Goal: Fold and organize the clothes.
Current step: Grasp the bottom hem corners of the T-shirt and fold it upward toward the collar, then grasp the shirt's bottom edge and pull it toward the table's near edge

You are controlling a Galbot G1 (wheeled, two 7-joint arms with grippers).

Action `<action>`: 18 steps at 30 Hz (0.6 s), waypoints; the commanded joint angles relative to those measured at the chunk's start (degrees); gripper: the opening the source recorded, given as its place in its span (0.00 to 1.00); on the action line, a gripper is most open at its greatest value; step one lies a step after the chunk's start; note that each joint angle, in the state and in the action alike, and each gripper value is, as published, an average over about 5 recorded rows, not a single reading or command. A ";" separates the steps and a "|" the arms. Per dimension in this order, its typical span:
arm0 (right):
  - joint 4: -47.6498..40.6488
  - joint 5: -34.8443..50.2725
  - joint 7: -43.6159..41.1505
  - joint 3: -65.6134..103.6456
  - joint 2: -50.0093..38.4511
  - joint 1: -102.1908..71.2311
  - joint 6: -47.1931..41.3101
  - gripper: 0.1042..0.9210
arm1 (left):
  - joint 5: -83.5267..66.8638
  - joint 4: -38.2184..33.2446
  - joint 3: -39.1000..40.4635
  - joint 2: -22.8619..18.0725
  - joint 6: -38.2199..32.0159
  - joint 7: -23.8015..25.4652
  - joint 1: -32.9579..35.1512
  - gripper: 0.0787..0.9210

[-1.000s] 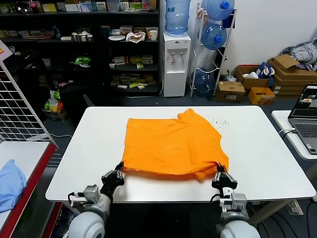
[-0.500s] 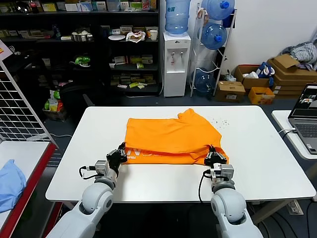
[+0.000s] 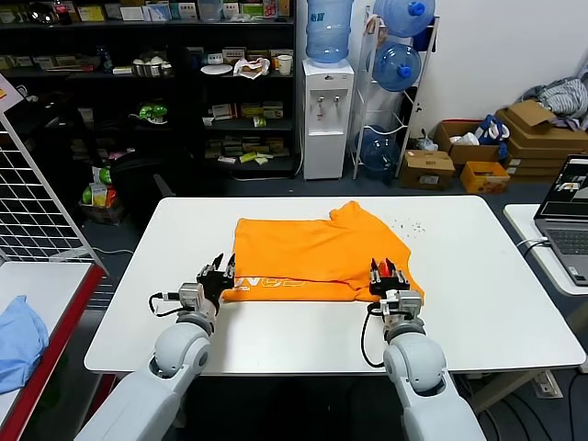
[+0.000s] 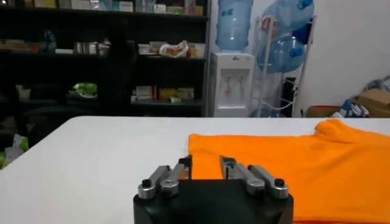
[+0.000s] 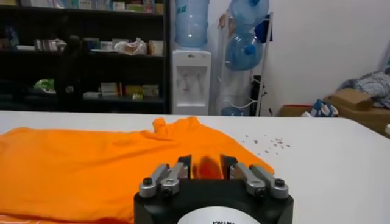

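The bright orange t-shirt lies on the white table, its near hem folded over toward the far side so that white lettering shows on the turned-up flap. My left gripper has let go of the flap's left corner and is low over the table, with orange fabric beyond its fingers in the left wrist view. My right gripper has let go of the right corner, with a bunched fold of fabric beyond its open fingers in the right wrist view. The collar points to the far right.
A laptop sits on a side table at the right. A light blue cloth lies on a red-edged table at the left, in front of a wire grid panel. Shelves and a water dispenser stand beyond the table.
Both grippers have carried the shirt's near hem up and away from me, folding it over the body. The white lettering has come into view on the flap.
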 commanded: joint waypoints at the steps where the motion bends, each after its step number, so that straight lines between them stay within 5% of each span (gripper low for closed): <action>1: -0.28 -0.86 -1.55 0.47 -0.41 0.41 2.00 0.62 | 0.12 -1.97 -0.49 1.23 1.59 -0.12 1.24 0.36; 11: 7.08 1.33 -5.85 6.63 -6.36 -13.04 4.54 0.95 | -2.75 -11.64 -2.20 4.96 3.32 0.07 14.11 0.71; 18: 6.79 5.73 -8.47 9.61 -8.74 -17.27 4.54 1.00 | -3.72 -10.04 -2.77 3.68 3.64 0.29 15.82 0.95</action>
